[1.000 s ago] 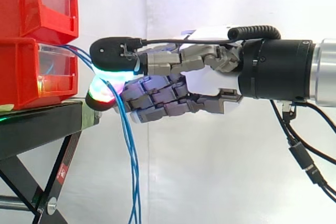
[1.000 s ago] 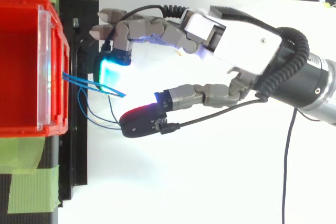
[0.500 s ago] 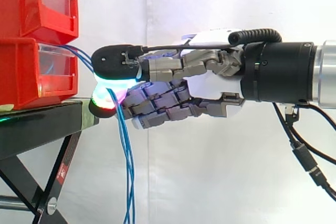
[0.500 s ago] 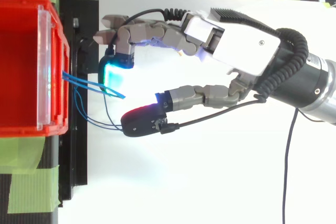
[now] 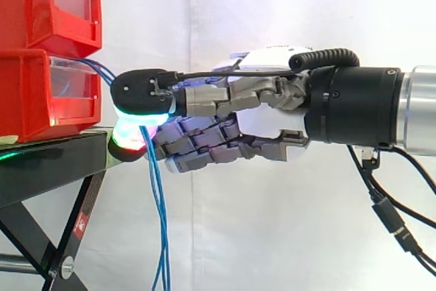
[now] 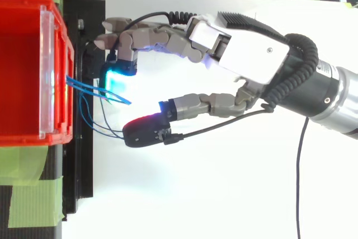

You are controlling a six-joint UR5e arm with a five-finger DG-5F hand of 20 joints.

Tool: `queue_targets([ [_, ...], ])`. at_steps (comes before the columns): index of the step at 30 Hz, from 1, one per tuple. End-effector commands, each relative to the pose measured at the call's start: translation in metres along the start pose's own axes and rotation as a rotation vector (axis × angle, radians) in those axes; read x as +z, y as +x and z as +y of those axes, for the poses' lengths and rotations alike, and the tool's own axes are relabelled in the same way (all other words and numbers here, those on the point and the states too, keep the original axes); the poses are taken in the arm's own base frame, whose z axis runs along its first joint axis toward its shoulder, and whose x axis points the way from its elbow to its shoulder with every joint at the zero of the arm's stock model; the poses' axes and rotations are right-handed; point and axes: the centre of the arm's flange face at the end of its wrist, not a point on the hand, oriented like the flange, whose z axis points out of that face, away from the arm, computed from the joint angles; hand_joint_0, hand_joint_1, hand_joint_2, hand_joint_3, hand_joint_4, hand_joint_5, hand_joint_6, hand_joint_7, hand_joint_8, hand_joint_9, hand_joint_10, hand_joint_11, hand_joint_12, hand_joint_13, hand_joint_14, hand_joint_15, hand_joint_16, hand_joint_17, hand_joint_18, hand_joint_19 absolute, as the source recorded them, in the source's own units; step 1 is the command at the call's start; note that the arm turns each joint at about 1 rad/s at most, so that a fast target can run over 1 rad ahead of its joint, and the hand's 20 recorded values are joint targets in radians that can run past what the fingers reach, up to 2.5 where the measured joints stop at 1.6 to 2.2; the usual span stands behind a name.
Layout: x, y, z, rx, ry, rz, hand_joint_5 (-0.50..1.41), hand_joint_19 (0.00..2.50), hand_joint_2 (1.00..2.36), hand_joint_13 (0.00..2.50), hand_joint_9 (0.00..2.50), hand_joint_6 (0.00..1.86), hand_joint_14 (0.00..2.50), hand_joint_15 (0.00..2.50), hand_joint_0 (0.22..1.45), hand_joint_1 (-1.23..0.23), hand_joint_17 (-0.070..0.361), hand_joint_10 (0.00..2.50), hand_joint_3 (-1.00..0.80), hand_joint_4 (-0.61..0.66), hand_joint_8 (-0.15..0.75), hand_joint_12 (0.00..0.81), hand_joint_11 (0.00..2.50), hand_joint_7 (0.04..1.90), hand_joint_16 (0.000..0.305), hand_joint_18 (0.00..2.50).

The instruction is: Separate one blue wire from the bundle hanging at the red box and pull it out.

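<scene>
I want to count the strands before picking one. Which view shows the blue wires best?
The side view: the blue wires leave the lower red bin and hang down past the hand. The top view looks down along them, showing short loops between bin and hand.

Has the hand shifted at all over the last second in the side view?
Yes. The hand has moved slightly left, toward the red bins on the black stand, narrowing the gap to them.

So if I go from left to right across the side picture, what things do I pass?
Red bins → blue wires hanging down → the robot's hand → the black and silver arm.
</scene>
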Motion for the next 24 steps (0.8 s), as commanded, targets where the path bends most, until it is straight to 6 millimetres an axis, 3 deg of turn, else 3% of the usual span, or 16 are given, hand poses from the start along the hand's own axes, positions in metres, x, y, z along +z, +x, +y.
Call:
queue_targets([
  [1, 0.0005, 0.0007, 0.0003, 0.003, -0.005, -0.002, -0.15, 0.27, 1.01, 0.26, 0.45, 0.56, 0.00, 0.11, 0.66, -0.69, 0.106, 0.00, -0.39, 0.23, 0.301, 0.330, 0.18, 1.28, 0.047, 0.18],
  [12, 0.0006, 0.0018, 0.0028, 0.007, -0.009, 0.000, -0.16, 0.28, 1.02, 0.30, 0.47, 0.61, 0.00, 0.13, 0.66, -0.67, 0.104, 0.01, -0.34, 0.21, 0.304, 0.332, 0.20, 1.23, 0.046, 0.21],
  [19, 0.0001, 0.0033, 0.0037, 0.008, -0.010, 0.001, -0.19, 0.28, 1.02, 0.32, 0.51, 0.76, 0.01, 0.14, 0.67, -0.72, 0.105, 0.01, -0.24, 0.19, 0.307, 0.340, 0.28, 1.04, 0.047, 0.24],
  [24, 0.0001, 0.0028, 0.0045, 0.016, -0.011, 0.001, -0.18, 0.29, 1.02, 0.43, 0.66, 0.76, 0.01, 0.20, 0.67, -0.75, 0.104, 0.01, -0.19, 0.19, 0.333, 0.344, 0.40, 1.04, 0.046, 0.29],
])
